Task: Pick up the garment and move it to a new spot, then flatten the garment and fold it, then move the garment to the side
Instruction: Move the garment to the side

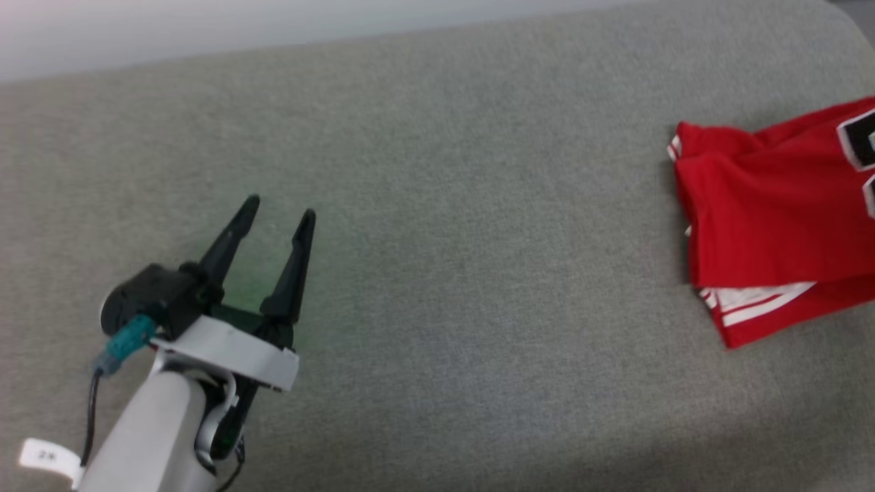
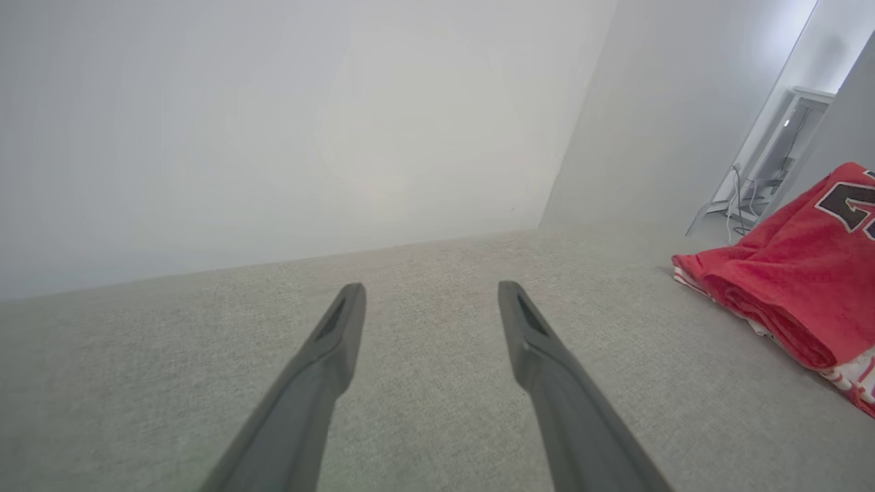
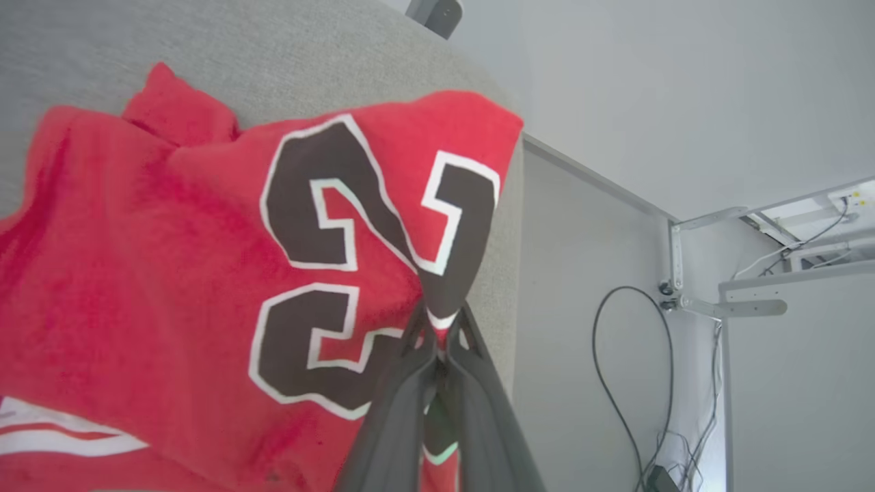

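Jersey sits at the far right of the grey fabric surface, partly past the head view's right edge. It's bunched into layers rather than flat: red body on top, white striped trim poking out at the near edge.

Right gripper: fingers clamped on a pinch of cloth right by the black number print, with the fabric pulled up into a peak at the pinch. Rest of the jersey lies on the surface by its edge, floor and a cable beyond.

Left gripper: fingers spread wide, nothing between them, over bare fabric and well apart from the jersey. Left wrist view agrees: open fingers, jersey off to one side.

My read is a carry step, right arm relocating the jersey. I can't tell whether it's the first move or the final move to the side. The layering hints at the latter, but the stack is loose.

Next move needs:
- hold the pinch and lift enough to clear drag
- watch that the layers don't slide apart, since a single-point grip will let them sag
- keep it from going off the edge

Containers: n/a, jersey lies directly on the surface.
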`<state>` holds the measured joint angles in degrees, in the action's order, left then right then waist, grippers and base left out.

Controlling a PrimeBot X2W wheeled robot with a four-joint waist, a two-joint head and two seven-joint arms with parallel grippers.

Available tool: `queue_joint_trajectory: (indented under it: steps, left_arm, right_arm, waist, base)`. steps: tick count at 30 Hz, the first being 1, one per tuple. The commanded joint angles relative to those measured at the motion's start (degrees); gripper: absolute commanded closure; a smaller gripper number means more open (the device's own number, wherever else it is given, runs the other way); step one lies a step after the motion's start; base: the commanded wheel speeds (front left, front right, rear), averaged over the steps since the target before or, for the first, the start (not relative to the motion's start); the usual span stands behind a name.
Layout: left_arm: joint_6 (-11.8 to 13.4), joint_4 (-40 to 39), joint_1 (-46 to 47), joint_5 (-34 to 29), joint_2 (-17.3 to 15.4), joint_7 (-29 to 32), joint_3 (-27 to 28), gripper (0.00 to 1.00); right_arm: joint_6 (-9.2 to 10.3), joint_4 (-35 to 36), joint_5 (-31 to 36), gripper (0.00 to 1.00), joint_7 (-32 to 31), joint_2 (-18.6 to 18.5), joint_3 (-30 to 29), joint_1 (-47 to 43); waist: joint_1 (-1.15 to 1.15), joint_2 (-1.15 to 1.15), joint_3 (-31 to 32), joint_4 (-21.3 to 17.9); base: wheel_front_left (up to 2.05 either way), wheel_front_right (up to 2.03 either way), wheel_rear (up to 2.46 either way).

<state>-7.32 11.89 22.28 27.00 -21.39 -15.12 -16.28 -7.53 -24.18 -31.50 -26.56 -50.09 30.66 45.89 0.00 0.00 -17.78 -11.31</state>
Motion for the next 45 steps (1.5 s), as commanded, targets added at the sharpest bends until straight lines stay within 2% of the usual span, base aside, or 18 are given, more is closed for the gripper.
queue_joint_trajectory:
  steps: [1, 8, 14, 28, 32, 33, 34, 45]
  left_arm:
    - [-0.18, 0.03, 0.63, 0.07, -0.1, 0.03, -0.25, 0.0]
    - [-0.18, 0.24, 4.08, 0.43, -0.94, 0.03, -2.61, 0.0]
    - [-0.18, 0.26, 6.17, 0.77, -2.04, 0.03, -4.08, 0.0]
    - [-0.19, 1.08, 9.51, 1.85, -3.41, 0.03, -6.9, 0.0]
    - [-0.19, 1.28, 9.68, 2.22, -3.36, 0.03, -7.26, 0.0]
    - [-0.19, 1.33, 9.63, 2.28, -3.37, 0.03, -7.27, 0.0]
    - [-0.19, 1.36, 9.54, 2.37, -3.4, 0.03, -7.25, 0.0]
    - [-0.19, 1.92, 7.61, 2.45, -2.94, 0.03, -6.29, 0.0]
  right_arm:
    - [0.08, -0.44, 0.42, 1.0, 0.6, -0.69, 0.23, 1.05]
    - [0.08, -5.8, 3.66, 1.0, 5.39, -1.91, 3.64, 5.98]
    - [0.08, -11.15, 7.09, 1.0, 8.32, -1.76, 4.18, 9.02]
    - [0.08, -22.3, 11.78, 1.0, 13.8, 4.14, 0.03, 10.78]
    - [0.08, -24.35, 13.96, 0.52, 15.8, 5.32, -1.23, 11.22]
    - [0.08, -24.92, 14.47, 0.11, 16.24, 5.53, -1.54, 11.3]
    - [0.08, -25.39, 15.09, 0.0, 16.76, 5.77, -1.96, 11.35]
    - [0.09, -30.33, 20.79, 0.0, 21.6, 9.47, -7.16, 12.38]
  waist:
    - [0.0, 0.0, -2.26, -1.7]
    - [0.0, 0.0, -5.32, -2.95]
    - [0.0, 0.0, -7.45, -4.03]
    - [0.0, 0.0, -9.74, -4.13]
    - [0.0, 0.0, -9.59, -3.67]
    - [0.0, 0.0, -9.48, -3.59]
    - [0.0, 0.0, -9.35, -3.5]
    - [0.0, 0.0, -5.67, -2.77]
  base:
    - [0.0, 0.0, 0.0]
    - [0.0, 0.0, 0.0]
    - [0.0, 0.0, 0.0]
    - [0.0, 0.0, 0.0]
    - [0.0, 0.0, 0.0]
    - [0.0, 0.0, 0.0]
    - [0.0, 0.0, 0.0]
    - [0.0, 0.0, 0.0]
